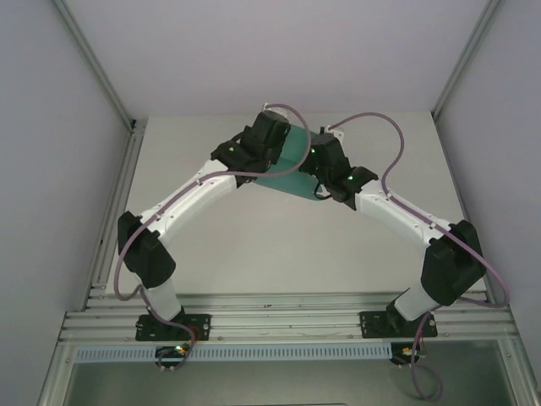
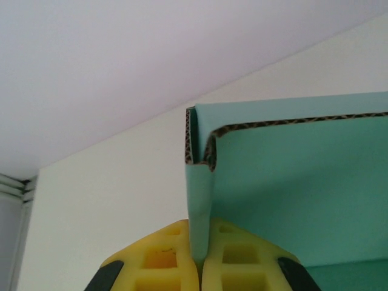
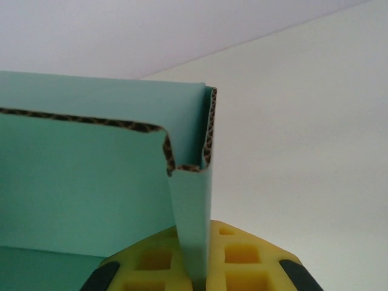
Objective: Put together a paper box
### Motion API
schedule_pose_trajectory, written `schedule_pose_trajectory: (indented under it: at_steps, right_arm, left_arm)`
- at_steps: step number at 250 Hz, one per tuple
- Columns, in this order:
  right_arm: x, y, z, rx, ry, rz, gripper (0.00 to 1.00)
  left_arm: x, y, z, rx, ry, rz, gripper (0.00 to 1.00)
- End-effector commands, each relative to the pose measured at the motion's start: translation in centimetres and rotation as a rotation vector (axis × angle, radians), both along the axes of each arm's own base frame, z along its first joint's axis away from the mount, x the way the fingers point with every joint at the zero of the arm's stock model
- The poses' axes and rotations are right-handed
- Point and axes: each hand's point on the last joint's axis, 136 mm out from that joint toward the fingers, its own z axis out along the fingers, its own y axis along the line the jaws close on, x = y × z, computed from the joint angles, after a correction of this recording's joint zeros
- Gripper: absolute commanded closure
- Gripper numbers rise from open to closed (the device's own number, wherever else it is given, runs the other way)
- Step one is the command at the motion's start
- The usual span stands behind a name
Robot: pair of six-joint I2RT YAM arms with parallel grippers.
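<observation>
The teal-green paper box point(image 1: 292, 165) is held above the far middle of the table between both arms, partly folded up. In the left wrist view its doubled side wall point(image 2: 200, 200) stands upright between the yellow fingers, and my left gripper point(image 2: 200, 262) is shut on it. The right wrist view shows the opposite folded wall point(image 3: 193, 212) pinched the same way, with my right gripper point(image 3: 200, 280) shut on it. From above, the left gripper point(image 1: 272, 135) holds the box's left end and the right gripper point(image 1: 324, 155) its right end. The box's base is partly hidden by the wrists.
Light table surface point(image 1: 254, 245) spreads in front of the box. Grey enclosure walls point(image 1: 59, 127) rise on both sides and behind. An aluminium rail point(image 1: 287, 304) carrying the arm bases runs along the near edge.
</observation>
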Motion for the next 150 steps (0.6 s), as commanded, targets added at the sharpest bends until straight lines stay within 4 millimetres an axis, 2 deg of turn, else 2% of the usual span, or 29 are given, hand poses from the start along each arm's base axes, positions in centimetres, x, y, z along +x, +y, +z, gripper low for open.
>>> schedule_pose_trajectory:
  at_steps: [1,26,51,90,108,128,150]
  right_arm:
    - [-0.9,-4.4,0.4,-0.180,0.013,-0.153,1.00]
    - [-1.7,-6.8,1.2,-0.271,0.015,-0.246,1.00]
    - [-1.9,-8.5,1.3,-0.366,0.043,-0.306,1.00]
    - [-1.5,-9.5,1.1,-0.430,0.065,-0.362,1.00]
    - [-1.2,-9.7,0.7,-0.417,0.075,-0.355,1.00]
    - [-0.7,-8.8,0.0,-0.341,0.068,-0.304,1.00]
    - [-0.3,-8.3,0.0,-0.317,0.063,-0.293,1.00]
  left_arm:
    - [2.8,7.2,-0.7,0.261,-0.058,0.303,1.00]
    - [3.8,11.2,-2.0,0.295,-0.008,0.432,1.00]
    - [3.6,13.1,-0.7,0.371,-0.058,0.523,1.00]
    - [3.4,13.8,0.3,0.471,-0.091,0.571,1.00]
    - [3.2,13.9,-0.4,0.420,-0.041,0.544,1.00]
    - [2.9,12.4,-1.6,0.266,0.038,0.433,1.00]
    - [2.4,10.9,-1.3,0.202,0.032,0.372,1.00]
